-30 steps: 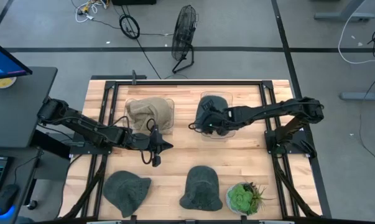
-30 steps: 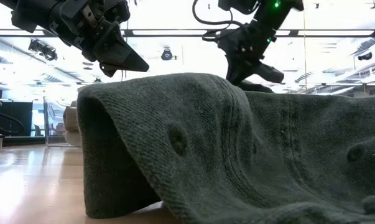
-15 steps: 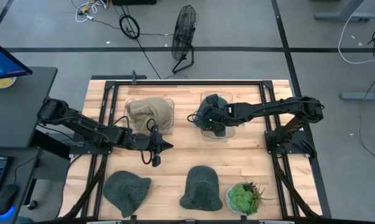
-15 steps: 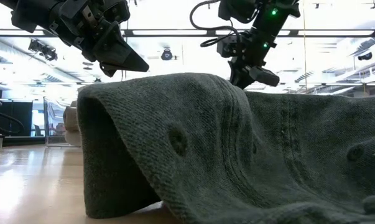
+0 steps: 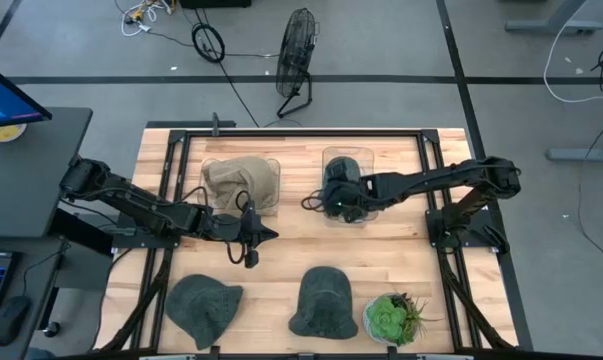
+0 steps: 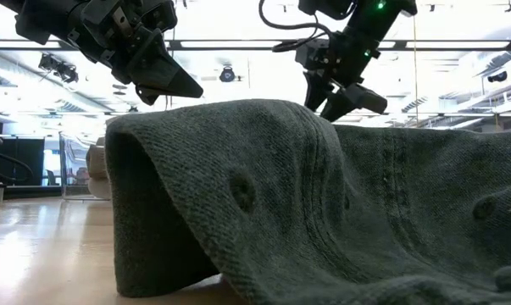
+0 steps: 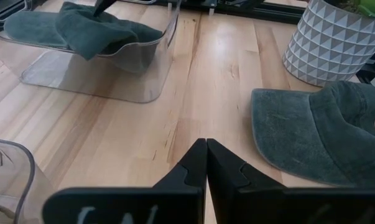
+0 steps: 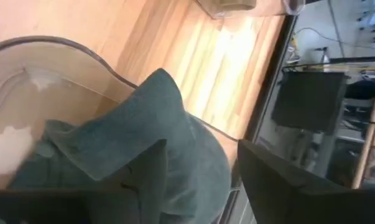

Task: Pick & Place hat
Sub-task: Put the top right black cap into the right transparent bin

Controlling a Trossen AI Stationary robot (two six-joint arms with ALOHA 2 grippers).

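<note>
Place step: right claw (image 8: 199,180) apart above green hat (image 8: 131,149) lying in clear bin (image 5: 347,186). Left claw (image 7: 206,165) together, idle mid-worktop (image 7: 218,68). Next: keep right claw at bin, working the green hat.

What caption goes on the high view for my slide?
Right gripper drops a green hat into a clear bin; two more hats wait.

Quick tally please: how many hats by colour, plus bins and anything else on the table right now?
Dark green hats: 3 - one in the right clear bin, two loose at the front
Tan hats: 1, in the left clear bin
Clear bins: 2
Potted plants: 1
Total: 7
</note>
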